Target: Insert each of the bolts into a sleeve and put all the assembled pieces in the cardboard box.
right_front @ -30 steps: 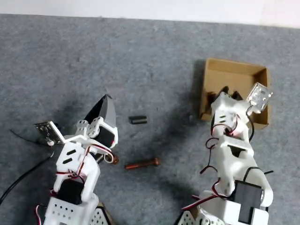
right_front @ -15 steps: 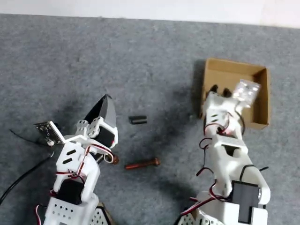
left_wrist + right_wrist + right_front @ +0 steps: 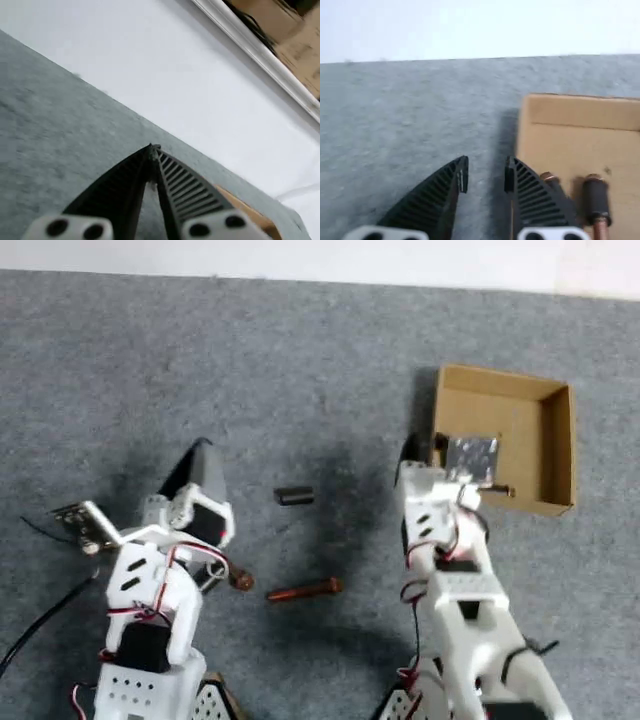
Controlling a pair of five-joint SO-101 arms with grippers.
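Copper-coloured bolts (image 3: 303, 589), short black cylindrical sleeve (image 3: 294, 496) seen loose on grey tabletop (image 3: 150, 360); left tool (image 3: 152, 148) pinched together, empty; right tool (image 3: 485, 172) parted, empty, beside brown cardboard box (image 3: 495, 415).

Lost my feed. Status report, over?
Left gripper shut, holding nothing. Right gripper open at box edge. Two bolts, at least one sleeve loose on mat. No obstruction seen.
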